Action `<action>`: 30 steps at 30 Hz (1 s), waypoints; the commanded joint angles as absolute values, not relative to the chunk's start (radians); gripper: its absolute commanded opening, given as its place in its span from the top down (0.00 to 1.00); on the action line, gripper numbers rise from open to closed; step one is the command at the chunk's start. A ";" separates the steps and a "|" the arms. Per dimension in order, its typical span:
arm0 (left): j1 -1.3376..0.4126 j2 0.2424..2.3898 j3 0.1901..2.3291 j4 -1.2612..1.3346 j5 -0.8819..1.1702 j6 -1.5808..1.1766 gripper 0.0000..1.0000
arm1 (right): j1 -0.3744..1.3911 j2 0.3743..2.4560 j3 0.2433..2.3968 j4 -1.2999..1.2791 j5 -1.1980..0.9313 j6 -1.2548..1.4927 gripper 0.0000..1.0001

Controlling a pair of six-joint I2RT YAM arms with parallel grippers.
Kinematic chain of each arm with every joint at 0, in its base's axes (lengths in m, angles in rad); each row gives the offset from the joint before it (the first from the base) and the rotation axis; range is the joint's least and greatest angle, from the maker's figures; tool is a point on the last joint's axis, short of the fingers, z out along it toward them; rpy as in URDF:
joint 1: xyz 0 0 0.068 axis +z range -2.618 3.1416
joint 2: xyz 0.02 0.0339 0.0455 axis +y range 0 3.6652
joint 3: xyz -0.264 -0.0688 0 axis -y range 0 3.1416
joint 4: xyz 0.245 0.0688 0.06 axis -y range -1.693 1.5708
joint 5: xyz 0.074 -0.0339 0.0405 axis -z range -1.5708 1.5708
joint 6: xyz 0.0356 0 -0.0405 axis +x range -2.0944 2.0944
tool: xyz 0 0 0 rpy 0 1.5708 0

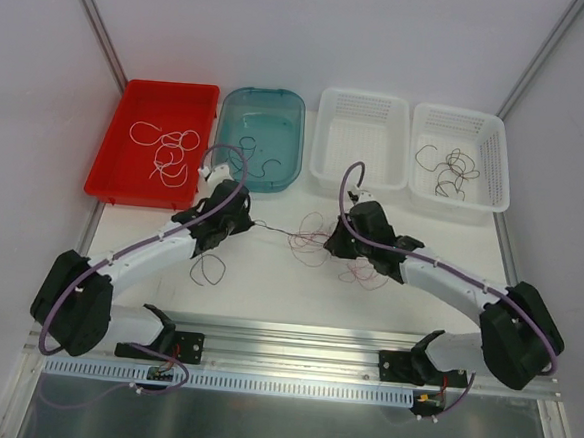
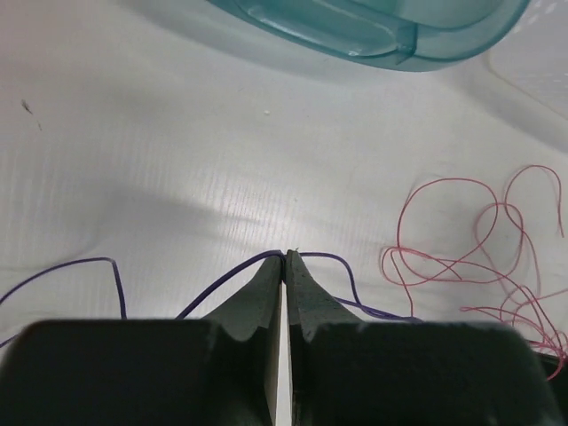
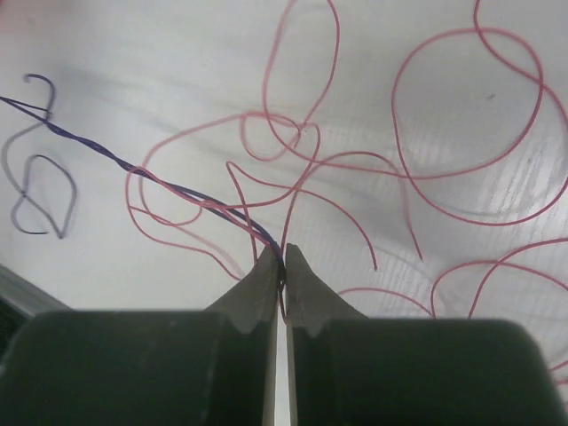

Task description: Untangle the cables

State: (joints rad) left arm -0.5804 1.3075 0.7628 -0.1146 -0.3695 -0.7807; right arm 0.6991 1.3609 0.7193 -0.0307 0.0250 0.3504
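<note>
The cables (image 1: 310, 242) are a loose clump of pink strands on the white table between my two grippers. A dark purple strand (image 1: 271, 227) stretches taut from one gripper to the other. In the left wrist view the left gripper (image 2: 284, 255) is shut on the purple strand (image 2: 222, 280), with pink loops (image 2: 461, 257) to its right. In the right wrist view the right gripper (image 3: 283, 250) is shut on that purple strand (image 3: 115, 160) together with pink strands (image 3: 417, 169). From above, the left gripper (image 1: 240, 223) is left of the clump. The right gripper (image 1: 328, 244) is within the clump.
At the back stand a red tray (image 1: 143, 197) with white strands, a teal tray (image 1: 296, 139), a white basket (image 1: 363, 134) and a second white basket (image 1: 496, 163) holding dark strands. A loose dark strand (image 1: 206, 268) lies under the left arm. A metal rail (image 1: 294, 334) runs along the near edge.
</note>
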 commanded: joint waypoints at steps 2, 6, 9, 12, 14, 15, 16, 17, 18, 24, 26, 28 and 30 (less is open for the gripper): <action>-0.462 1.200 0.724 -0.239 -0.552 -0.588 1.00 | 0.604 1.230 0.652 -0.317 0.130 0.250 0.99; -0.445 1.158 0.732 -0.262 -0.511 -0.520 1.00 | 0.569 1.151 0.649 -0.353 0.086 0.210 0.98; -0.445 1.140 0.733 -0.278 -0.457 -0.514 1.00 | 0.563 1.126 0.657 -0.368 0.039 0.176 0.98; -0.445 1.126 0.730 -0.285 -0.407 -0.525 1.00 | 0.563 1.114 0.655 -0.357 -0.032 0.164 0.99; -0.445 1.120 0.730 -0.290 -0.396 -0.523 1.00 | 0.563 1.111 0.652 -0.347 -0.057 0.160 0.97; -0.445 1.118 0.733 -0.296 -0.390 -0.522 1.00 | 0.564 1.111 0.652 -0.345 -0.066 0.160 0.98; -0.445 1.117 0.735 -0.301 -0.382 -0.520 1.00 | 0.563 1.111 0.649 -0.347 -0.064 0.161 0.97; -0.443 1.111 0.738 -0.305 -0.368 -0.515 1.00 | 0.563 1.111 0.649 -0.356 -0.058 0.160 0.98; -0.445 1.103 0.744 -0.316 -0.364 -0.512 1.00 | 0.563 1.108 0.650 -0.363 -0.031 0.160 0.99; -0.436 1.023 0.800 -0.418 -0.486 -0.456 1.00 | 0.471 1.020 0.650 -0.472 0.100 0.195 0.99; -0.422 0.991 0.830 -0.485 -0.527 -0.425 1.00 | 0.385 0.960 0.658 -0.520 0.101 0.193 0.99; -0.402 0.963 0.873 -0.517 -0.589 -0.401 1.00 | 0.298 0.918 0.678 -0.567 0.095 0.183 0.99; -0.388 0.921 0.911 -0.544 -0.632 -0.355 1.00 | 0.246 0.897 0.702 -0.592 0.081 0.173 0.99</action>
